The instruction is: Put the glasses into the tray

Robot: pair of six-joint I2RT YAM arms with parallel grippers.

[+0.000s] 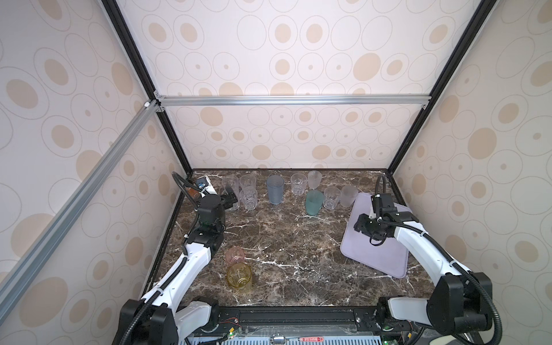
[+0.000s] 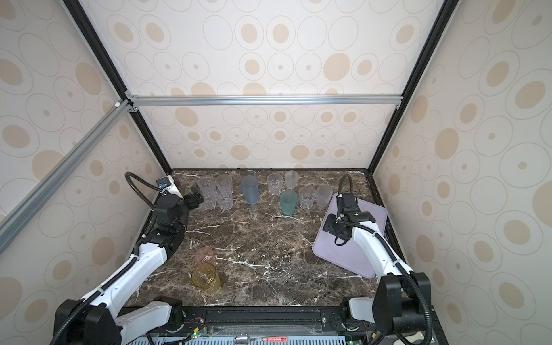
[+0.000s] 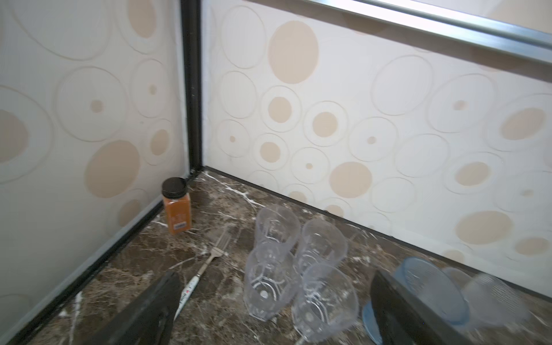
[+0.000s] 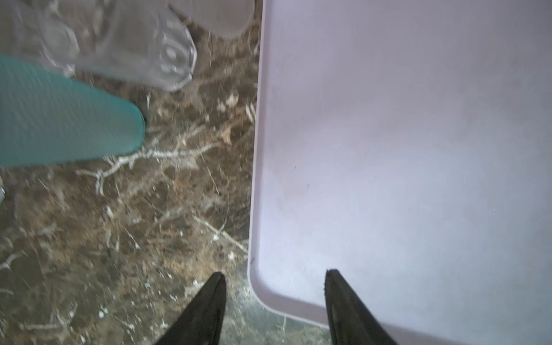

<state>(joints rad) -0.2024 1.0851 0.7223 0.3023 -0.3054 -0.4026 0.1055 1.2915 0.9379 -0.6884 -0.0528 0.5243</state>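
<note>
Near rail (image 1: pixel 298 321): black, carrying both arm bases in both top views.
Amber-yellow glass (image 1: pixel 239 276): closest glass on the desk (image 1: pixel 298 239), upright, mouth up; pink glass (image 1: pixel 235 255) just behind it.
Back rows: four clear glasses (image 1: pixel 248 180) bunched at the left, then the blue-grey glass (image 1: pixel 275 189), the teal glass (image 1: pixel 314 203) and a frosted glass (image 1: pixel 348 195) farther right. All stand upright on the desk, outside the tray.
Tray (image 1: pixel 367 260): right side, bare, long axis running from the back wall toward the near edge, slightly skewed; the frosted glass is just beside its far corner.
Left tool (image 1: pixel 230 197): high above the desk, apart from the clear bunch.
Right tool (image 1: pixel 358 227): above the tray's left edge.
Left wrist view, left tool (image 3: pixel 274 274): jaws spread wide, holding nothing; clear glasses (image 3: pixel 268 286) stand beyond the gap, apart from both fingers.
Corner: orange bottle (image 3: pixel 176 206) with a dark cap, fork (image 3: pixel 215 254) lying flat.
Right wrist view, right tool (image 4: pixel 275 271): jaws apart, nothing between them; one fingertip over the desk, the other over the tray (image 4: pixel 418 149), straddling its rim by a rounded corner.
Teal glass (image 4: pixel 59 119): on the desk, apart from the tray.
</note>
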